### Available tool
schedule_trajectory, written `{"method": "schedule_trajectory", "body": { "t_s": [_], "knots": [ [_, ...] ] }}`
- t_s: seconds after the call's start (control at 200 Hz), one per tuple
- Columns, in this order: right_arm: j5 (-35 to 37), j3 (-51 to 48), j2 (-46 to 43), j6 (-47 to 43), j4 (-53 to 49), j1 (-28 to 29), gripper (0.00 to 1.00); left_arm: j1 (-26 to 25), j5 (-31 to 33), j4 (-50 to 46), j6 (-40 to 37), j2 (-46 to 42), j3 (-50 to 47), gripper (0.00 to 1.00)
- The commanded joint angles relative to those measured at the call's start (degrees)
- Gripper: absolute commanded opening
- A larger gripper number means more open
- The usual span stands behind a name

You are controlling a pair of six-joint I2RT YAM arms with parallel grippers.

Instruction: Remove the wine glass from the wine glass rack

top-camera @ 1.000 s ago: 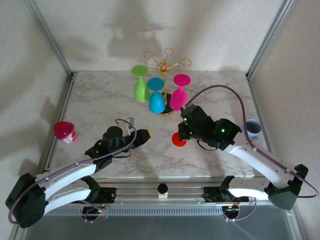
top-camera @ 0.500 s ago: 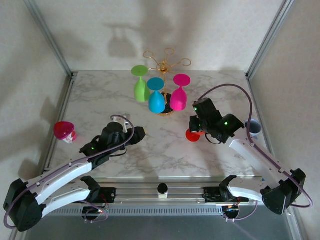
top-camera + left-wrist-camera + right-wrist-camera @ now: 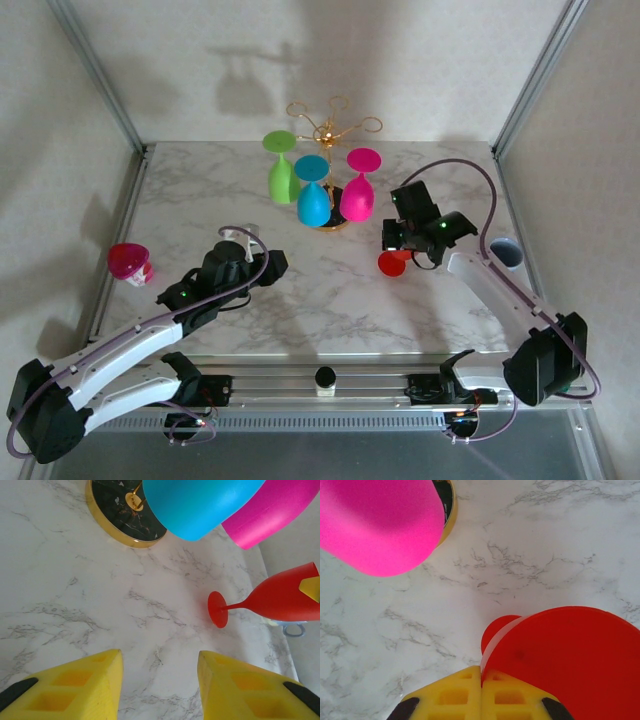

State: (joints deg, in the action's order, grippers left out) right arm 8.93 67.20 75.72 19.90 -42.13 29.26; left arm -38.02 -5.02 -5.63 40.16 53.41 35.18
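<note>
The red wine glass [image 3: 392, 263] is off the rack [image 3: 326, 130] and is in the right claw [image 3: 398, 250]. It lies on its side, over the marble table [image 3: 330, 300], to the right of the rack's round black base [image 3: 120, 510] and a little nearer to the arms. In the right wrist view the two yellow fingers [image 3: 455, 697] are pressed together on the thin wall of the bowl, at its rim, so the claw pinches the glass there. The red bowl [image 3: 570, 655] is just beside the fingers on their right, and the small round foot [image 3: 495, 627] shows beyond them. In the left wrist view the same glass [image 3: 280, 597] has its foot turned toward the middle of the table, and one yellow finger tip [image 3: 311, 587] shows at the mouth of the bowl. Whether the foot touches the table, the pictures do not tell.

The left claw [image 3: 160, 680] is spread, with nothing between its fingers. It hangs over the table, near the rack's base on the side toward the arms, and well apart from the red glass.

On the rack three glasses hang upside down: a green glass [image 3: 280, 175], a blue glass [image 3: 313, 200] and a pink glass [image 3: 358, 195]. The pink one is the nearest to the right claw, but apart from it.
</note>
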Motion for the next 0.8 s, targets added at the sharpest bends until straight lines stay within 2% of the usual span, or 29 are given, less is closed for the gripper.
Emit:
{"method": "schedule_trajectory", "body": {
  "t_s": [0.0, 0.415, 0.791],
  "knots": [
    [-0.63, 2.67, 1.78, -1.88, 1.93, -0.59, 0.0, 0.58, 1.11, -0.83, -1.67, 0.54, 2.09, 0.44],
    [1.68, 8.71, 9.38, -4.87, 1.53, -0.97, 0.0, 1.82, 0.62, -1.03, -2.11, 1.32, 2.37, 0.44],
    [2.06, 8.04, 10.5, -5.14, 1.69, -1.14, 0.0, 2.25, 0.01, -0.64, -2.11, 2.28, 2.26, 0.44]
  ]
}}
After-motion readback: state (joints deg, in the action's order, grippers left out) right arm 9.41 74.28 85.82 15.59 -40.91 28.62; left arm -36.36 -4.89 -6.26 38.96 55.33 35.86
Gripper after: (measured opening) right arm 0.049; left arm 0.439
